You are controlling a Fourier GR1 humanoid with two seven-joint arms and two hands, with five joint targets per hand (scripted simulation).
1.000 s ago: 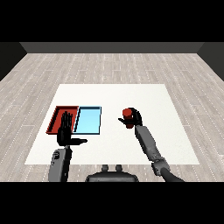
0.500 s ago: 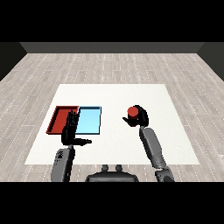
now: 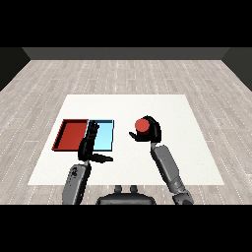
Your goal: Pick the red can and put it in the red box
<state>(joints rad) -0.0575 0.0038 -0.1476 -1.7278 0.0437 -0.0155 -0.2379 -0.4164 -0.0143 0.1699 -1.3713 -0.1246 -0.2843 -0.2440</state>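
With the can [image 3: 142, 126] grasped, carry step in hand. Nearest: left hand [image 3: 88, 145], fingers straight and released, thumb out sideways, holding nothing, lying over the seam between both trays. Farther out: right hand [image 3: 149, 133], fingers curled round can, can just ahead of palm, well right of trays. Next move, as judged: bring both hands together between trays and can, to pass can to left hand.

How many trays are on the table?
2. The red tray lies at the table's left; the blue tray sits right beside it, partly covered by the left hand. None seems hidden.
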